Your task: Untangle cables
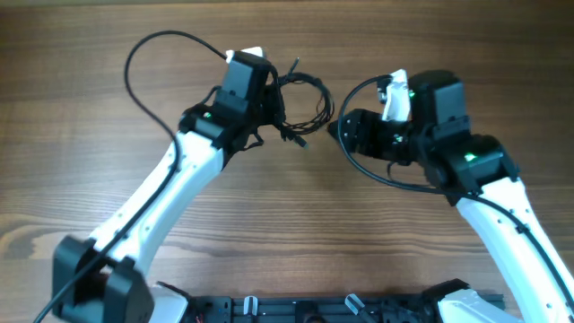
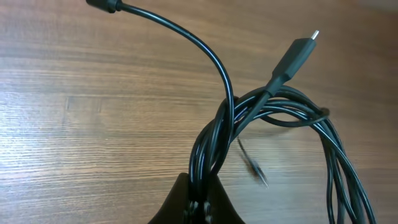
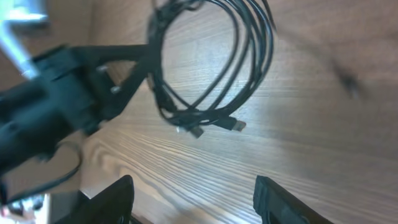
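From above, the left hand [image 1: 272, 100] reaches to the near-left edge of a coil of thin black cables [image 1: 309, 81] toward the far middle of the wooden worktop [image 1: 54, 161]. The right hand [image 1: 343, 128] points at the coil from the other side, near it but apart; this view does not show how wide either hand stands. In the left wrist view, the left hand [image 2: 199, 205] is pressed together at the bottom edge, pinching several strands of the cables [image 2: 231, 115] where they cross. The loops fan out to the right, one silver-tipped plug [image 2: 295, 55] sticks up at the upper right, and a single strand arcs away to the upper left. In the right wrist view, the right hand [image 3: 196, 199] is spread, its two fingers [image 3: 115, 199] wide apart at the bottom edge with only bare wood between them, touching nothing. Beyond, the left hand [image 3: 68, 106] grips the coil [image 3: 186, 117] at its left side, and two small plug ends lie at the bottom of the loop.
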Tool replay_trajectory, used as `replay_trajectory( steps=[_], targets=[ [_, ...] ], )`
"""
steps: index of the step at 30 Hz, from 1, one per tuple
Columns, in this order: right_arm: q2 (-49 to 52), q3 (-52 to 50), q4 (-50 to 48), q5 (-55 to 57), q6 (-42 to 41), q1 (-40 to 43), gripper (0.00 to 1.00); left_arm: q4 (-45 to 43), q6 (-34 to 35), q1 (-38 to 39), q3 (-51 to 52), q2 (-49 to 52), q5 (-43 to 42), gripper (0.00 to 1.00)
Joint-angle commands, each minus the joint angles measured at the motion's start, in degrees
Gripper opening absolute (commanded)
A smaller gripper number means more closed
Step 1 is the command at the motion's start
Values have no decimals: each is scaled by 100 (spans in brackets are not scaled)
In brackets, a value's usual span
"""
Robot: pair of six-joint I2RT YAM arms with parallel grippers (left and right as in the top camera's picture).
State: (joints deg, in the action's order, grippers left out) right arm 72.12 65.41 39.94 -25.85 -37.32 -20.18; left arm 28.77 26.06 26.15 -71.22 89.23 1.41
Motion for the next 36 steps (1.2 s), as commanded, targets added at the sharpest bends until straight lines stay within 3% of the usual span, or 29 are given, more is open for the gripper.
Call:
replay_trajectory(
  steps=[1,10,17,23,28,36],
  targets=[
    [205,90,-199,487,-1266,-234,63,22,57,-33,-48,-118,-140,4],
    [1073,90,-863,197,-2190,-658,63,26,297,-33,-46,-116,-140,4],
    [1980,90,-1126,319,-2439,-721,51,28,297,-33,-46,-116,-166,4],
    [2323,90,-1425,518,-2422,-721,30,42,297,-96,-48,-118,-577,4],
    [2468,85,-1283,697,-2240,-680,5,22,317,-654,-48,-326,-2033,4],
    [2542,85,-1099,702,-1792,-680,4,-372,352,-2081,-48,-533,-5390,4]
  ],
)
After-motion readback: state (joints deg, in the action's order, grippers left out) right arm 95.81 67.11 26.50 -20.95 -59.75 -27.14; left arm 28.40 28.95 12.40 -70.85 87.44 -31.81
